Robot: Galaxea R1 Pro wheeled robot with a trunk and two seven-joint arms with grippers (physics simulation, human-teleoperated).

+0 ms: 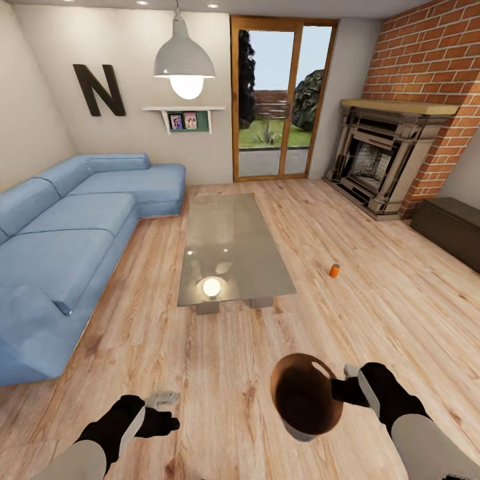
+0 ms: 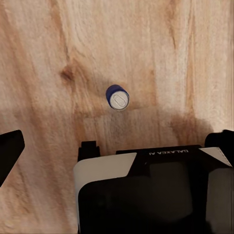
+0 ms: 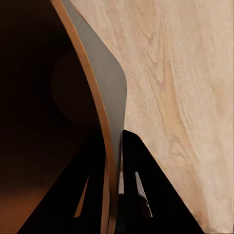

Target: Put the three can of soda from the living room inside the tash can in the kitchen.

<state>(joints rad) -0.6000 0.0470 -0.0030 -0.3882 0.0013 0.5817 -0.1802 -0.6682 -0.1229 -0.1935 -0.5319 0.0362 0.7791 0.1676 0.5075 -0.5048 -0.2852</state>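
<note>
Standing alone on floor right of glass coffee table (image 1: 230,243): soda can (image 1: 335,270)

sofa (image 1: 60,247): cut by frame edge | soda can (image 1: 334,270): too small for detail

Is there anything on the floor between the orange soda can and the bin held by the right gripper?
No: the head view shows bare wood floor between soda can and bin.

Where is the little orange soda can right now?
In the head view, the orange soda can stands alone on the wooden floor, to the right of the glass coffee table, between it and the brick fireplace.
</note>
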